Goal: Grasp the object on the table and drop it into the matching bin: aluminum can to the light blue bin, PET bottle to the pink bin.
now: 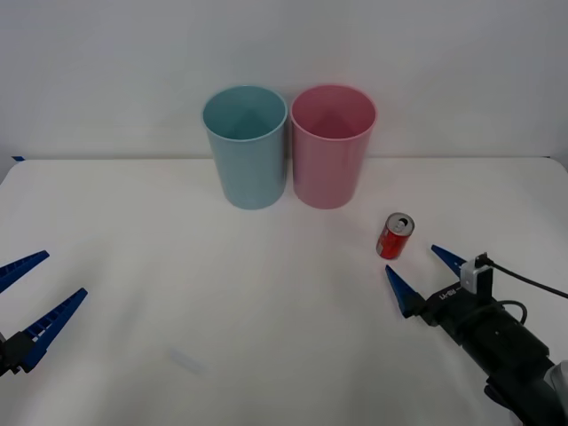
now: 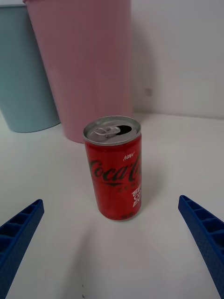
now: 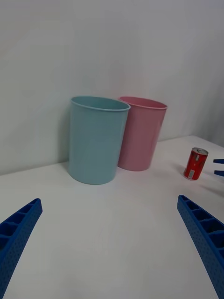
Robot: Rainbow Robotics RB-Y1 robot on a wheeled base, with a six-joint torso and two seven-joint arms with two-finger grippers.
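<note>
A small red aluminum can (image 1: 395,236) (image 2: 114,168) (image 3: 195,163) with a silver top stands upright on the white table (image 1: 177,266), right of centre. My right gripper (image 1: 426,275) (image 2: 112,247) is open just short of the can, its blue fingers pointing at it, nothing between them. Behind the can stand the light blue bin (image 1: 246,146) (image 2: 23,70) (image 3: 96,139) and, touching it on the right, the pink bin (image 1: 331,145) (image 2: 81,60) (image 3: 141,132). My left gripper (image 1: 27,297) (image 3: 112,252) waits open at the table's near left.
A plain white wall rises behind the bins. A black cable (image 1: 532,280) trails from the right wrist. Bare tabletop lies between the two arms and in front of the bins.
</note>
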